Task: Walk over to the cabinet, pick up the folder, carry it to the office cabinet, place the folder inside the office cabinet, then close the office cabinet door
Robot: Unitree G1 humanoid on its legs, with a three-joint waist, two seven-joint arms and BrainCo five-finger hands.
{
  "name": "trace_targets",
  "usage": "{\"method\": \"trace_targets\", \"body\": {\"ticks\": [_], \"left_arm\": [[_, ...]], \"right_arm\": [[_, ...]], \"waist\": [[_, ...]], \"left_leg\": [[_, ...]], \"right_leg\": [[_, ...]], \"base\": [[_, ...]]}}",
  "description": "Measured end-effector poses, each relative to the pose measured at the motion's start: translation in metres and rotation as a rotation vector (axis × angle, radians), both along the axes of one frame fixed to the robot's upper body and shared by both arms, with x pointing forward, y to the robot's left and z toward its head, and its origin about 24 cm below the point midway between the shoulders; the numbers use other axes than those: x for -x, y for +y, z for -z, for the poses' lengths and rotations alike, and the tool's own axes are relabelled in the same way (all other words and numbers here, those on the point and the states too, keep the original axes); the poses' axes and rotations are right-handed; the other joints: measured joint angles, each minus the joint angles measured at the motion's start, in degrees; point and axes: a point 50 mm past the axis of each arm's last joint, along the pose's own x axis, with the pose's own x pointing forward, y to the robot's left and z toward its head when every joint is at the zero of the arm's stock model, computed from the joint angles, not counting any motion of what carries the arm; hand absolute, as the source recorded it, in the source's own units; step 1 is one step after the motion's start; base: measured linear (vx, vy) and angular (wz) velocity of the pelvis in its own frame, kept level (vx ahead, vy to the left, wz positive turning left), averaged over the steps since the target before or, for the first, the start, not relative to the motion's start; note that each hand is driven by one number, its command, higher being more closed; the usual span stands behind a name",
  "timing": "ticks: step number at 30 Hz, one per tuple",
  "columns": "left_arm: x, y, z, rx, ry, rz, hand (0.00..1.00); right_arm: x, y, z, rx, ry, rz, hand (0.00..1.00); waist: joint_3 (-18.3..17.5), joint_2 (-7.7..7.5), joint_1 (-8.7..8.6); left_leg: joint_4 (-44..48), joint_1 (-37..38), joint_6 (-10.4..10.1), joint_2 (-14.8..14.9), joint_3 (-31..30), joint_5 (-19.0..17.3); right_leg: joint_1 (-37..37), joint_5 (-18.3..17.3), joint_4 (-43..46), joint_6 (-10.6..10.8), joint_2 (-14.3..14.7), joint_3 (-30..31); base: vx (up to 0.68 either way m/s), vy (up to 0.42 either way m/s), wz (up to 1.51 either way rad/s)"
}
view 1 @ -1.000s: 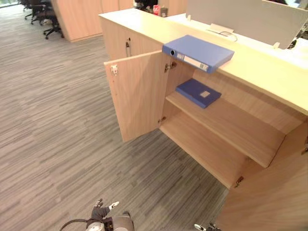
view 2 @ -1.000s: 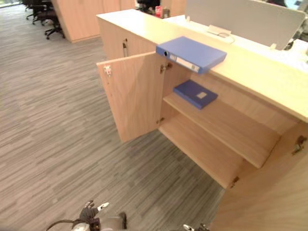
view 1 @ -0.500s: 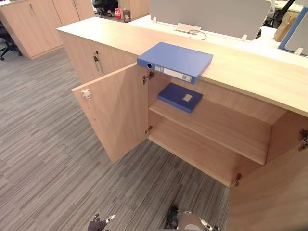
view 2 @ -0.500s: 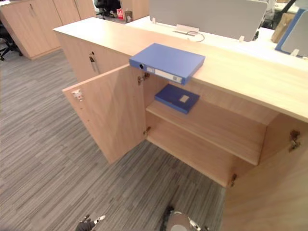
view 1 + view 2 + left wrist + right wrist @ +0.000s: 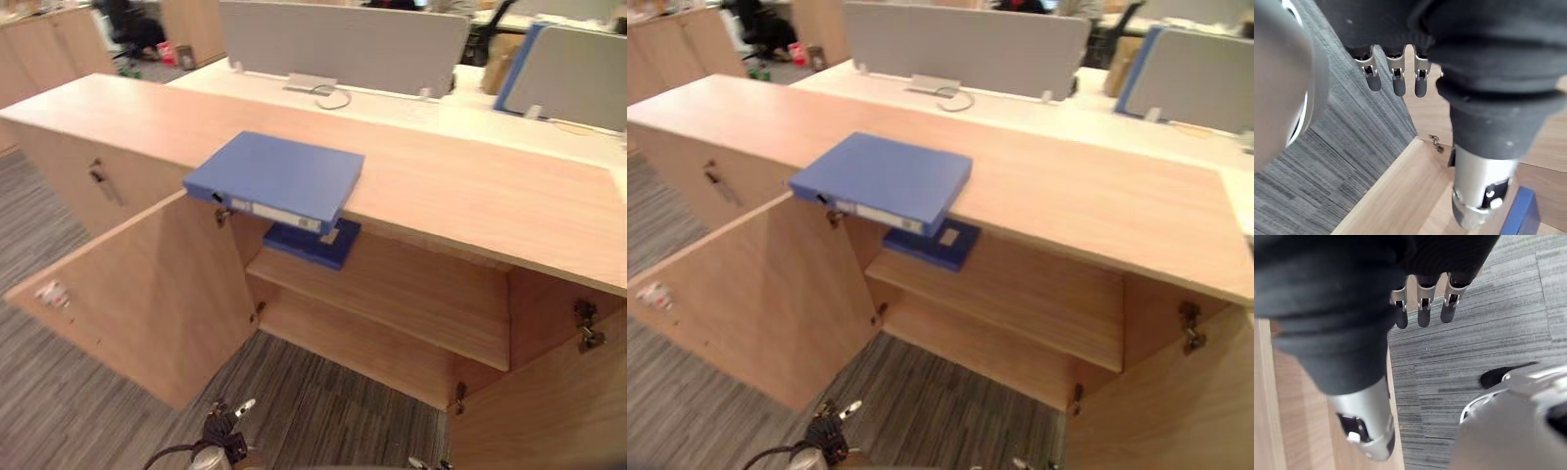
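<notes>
A blue folder (image 5: 275, 181) lies flat on the wooden cabinet's top (image 5: 470, 191), its spine hanging over the front edge. Below it, a darker blue folder (image 5: 315, 245) rests on the upper shelf (image 5: 411, 294) of the open cabinet. Both doors stand open: the left door (image 5: 137, 294) swings toward me and the right door (image 5: 554, 411) fills the lower right. My left hand (image 5: 1393, 73) hangs low over the carpet before the left door, fingers straight, holding nothing. My right hand (image 5: 1422, 308) hangs by the right door, fingers straight and empty.
Behind the cabinet is a white desk with a grey partition panel (image 5: 343, 44) and a blue-edged one (image 5: 563, 69). A closed cabinet section with a key (image 5: 98, 178) lies to the left. Grey carpet (image 5: 323, 411) lies between me and the shelves.
The camera has come closer and turned to face the cabinet, which now spans the view. Both folders lie where they were. Both hands still hang low and empty.
</notes>
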Motion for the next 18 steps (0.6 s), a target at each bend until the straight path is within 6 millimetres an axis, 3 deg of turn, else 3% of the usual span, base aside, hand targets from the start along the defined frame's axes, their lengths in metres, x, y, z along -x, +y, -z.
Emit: {"method": "trace_targets", "body": {"ticks": [1, 3, 4, 5, 8, 11, 14, 18], "left_arm": [[-0.001, 0.001, 0.0, -0.001, -0.005, -0.009, 0.0], [0.0, 0.002, 0.0, 0.003, -0.004, -0.026, 0.0], [0.002, -0.001, 0.001, 0.009, 0.005, -0.02, 0.0], [0.003, -0.006, 0.004, 0.034, 0.018, 0.01, 0.0], [0.004, 0.012, 0.002, 0.001, 0.026, 0.041, 0.0], [0.002, 0.01, 0.002, 0.083, -0.013, 0.032, 0.0], [-0.012, 0.008, -0.008, 0.156, -0.128, -0.026, 0.0], [-0.051, 0.01, -0.053, 0.253, -0.476, -0.163, 0.0]], "right_arm": [[-0.005, 0.001, -0.001, -0.001, -0.013, -0.009, 0.0], [-0.015, 0.004, -0.002, -0.005, -0.039, -0.037, 0.0], [-0.017, 0.001, -0.003, 0.005, -0.046, -0.048, 0.0], [-0.015, -0.003, -0.003, 0.023, -0.032, -0.079, 0.0], [-0.004, 0.015, 0.002, -0.029, -0.008, -0.082, 0.0], [0.005, 0.013, 0.003, -0.039, 0.011, -0.078, 0.0], [0.02, 0.01, 0.004, -0.044, 0.041, -0.056, 0.0], [0.046, 0.01, 0.006, -0.061, 0.093, -0.008, 0.0]], "waist": [[0.1, -0.12, 0.1], [0.0, -0.21, 0.29], [-0.4, 0.51, 0.29], [-1.0, 1.54, -0.13], [-3.5, -3.52, -0.31], [-3.8, -3.37, -0.79], [-4.4, -2.98, -1.08], [-4.9, -2.98, -1.14]], "left_leg": [[-3.7, -0.3, 0.0, -1.0, -2.0, -0.2], [-21.5, 0.6, -0.9, -6.3, -13.3, 0.9], [-26.0, 0.9, -1.3, -7.0, -15.9, 4.2], [-28.7, 1.5, -4.7, -7.4, -16.8, 10.3], [-38.9, 6.9, -2.1, -12.2, -12.9, 13.7], [-48.5, 12.4, 0.6, -15.8, -11.1, 17.6], [-51.8, 12.9, 1.7, -17.5, -11.4, 18.9], [-54.0, 12.8, 2.6, -18.9, -13.1, 19.9]], "right_leg": [[0.1, 0.0, -0.1, 0.2, -0.4, 1.4], [1.0, -0.6, -0.6, 3.0, -2.8, 5.8], [1.1, -0.9, -0.6, 4.2, -2.8, 6.6], [1.8, -1.7, -0.6, 6.4, -3.3, 8.3], [0.4, -1.4, 0.1, 8.1, -9.3, 8.2], [0.3, -0.6, 0.9, 9.5, -13.1, 8.2], [-1.2, -0.4, 2.1, 9.8, -14.7, 7.6], [-1.6, -0.4, 2.6, 9.8, -15.9, 6.6]], "base": [[0.13, 0.182, -1.44], [0.19, 0.333, -1.19], [0.29, 0.49, -0.85], [0.28, 0.442, -0.46], [0.23, 0.33, -0.39], [0.15, 0.21, -0.17], [0.06, 0.153, 0.1], [0.03, 0.1, 0.23]]}}
